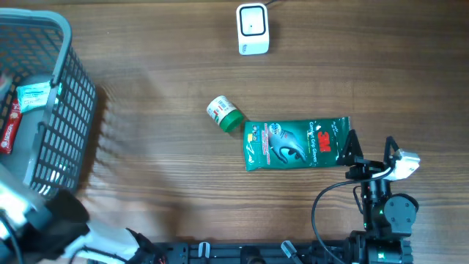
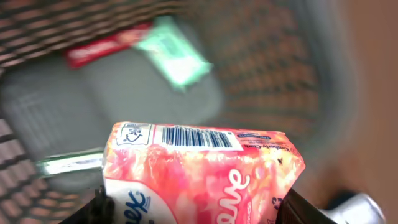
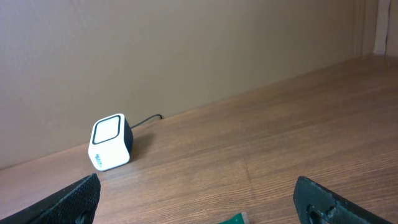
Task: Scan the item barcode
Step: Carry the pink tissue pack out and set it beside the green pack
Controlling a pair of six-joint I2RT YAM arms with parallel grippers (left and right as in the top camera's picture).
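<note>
A pink and white tissue pack (image 2: 205, 171) fills the left wrist view, its barcode (image 2: 198, 137) facing the camera along the top edge. My left gripper (image 2: 199, 208) is shut on it, a black finger pressed against each side, above the grey basket (image 2: 280, 74). In the overhead view both arms show, the left one at the bottom left. The white scanner (image 1: 253, 29) stands at the table's far edge; it appears as the scanner (image 3: 111, 142) in the right wrist view. My right gripper (image 1: 371, 147) stands open and empty at the right end of a green glove packet (image 1: 297, 143).
The grey basket (image 1: 66, 110) at the left holds a red packet (image 1: 7, 128) and a white-green packet (image 1: 33, 95). A small green-capped bottle (image 1: 225, 114) lies by the glove packet's left end. A cable runs back from the scanner.
</note>
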